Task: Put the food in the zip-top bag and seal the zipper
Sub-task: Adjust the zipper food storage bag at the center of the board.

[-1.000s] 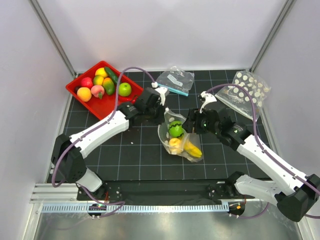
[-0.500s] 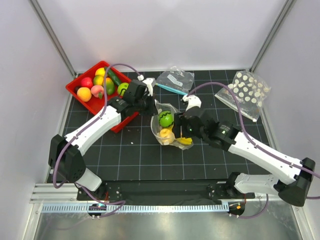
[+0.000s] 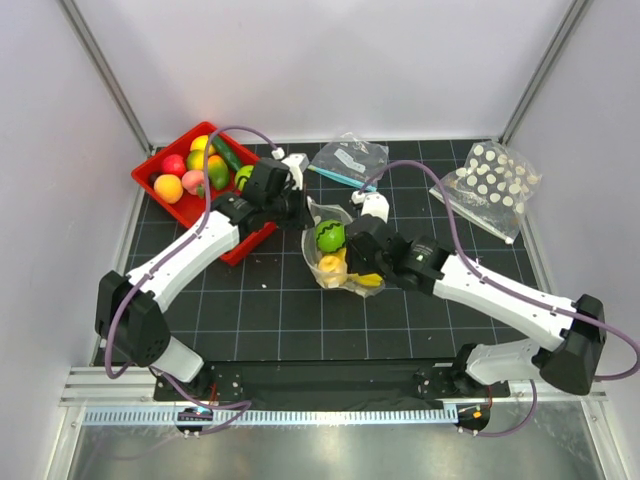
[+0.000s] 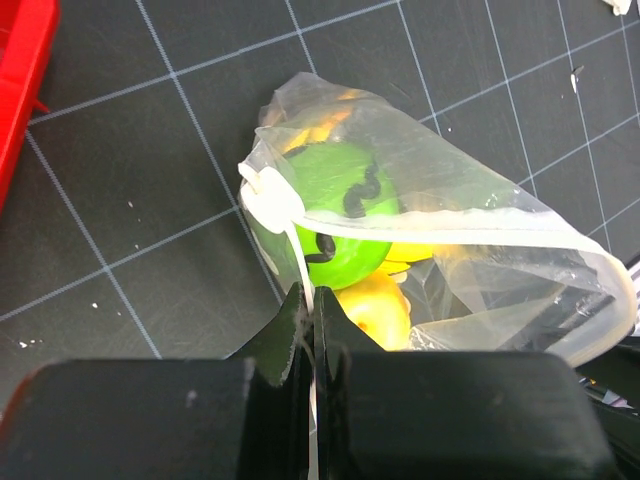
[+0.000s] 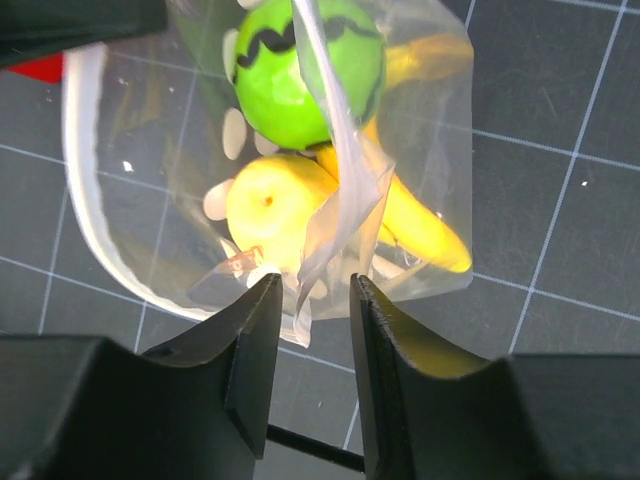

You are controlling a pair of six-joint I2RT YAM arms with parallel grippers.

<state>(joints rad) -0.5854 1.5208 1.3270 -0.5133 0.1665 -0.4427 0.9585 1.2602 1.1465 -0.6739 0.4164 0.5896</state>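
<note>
Left gripper (image 4: pixel 305 302) clenches the zip-top bag (image 4: pixel 450 190) rim; right gripper (image 5: pixel 315 292), jaws parted around its film, should pinch the zipper (image 5: pixel 80 200) squarely

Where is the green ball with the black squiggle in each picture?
Top external: green fruit near the middle, inside the bag.
Left wrist: green fruit at the centre, above the left pincer.
Right wrist: green fruit at the top middle.
Shared landmark: the yellow fruit beside it in the bag.
</note>
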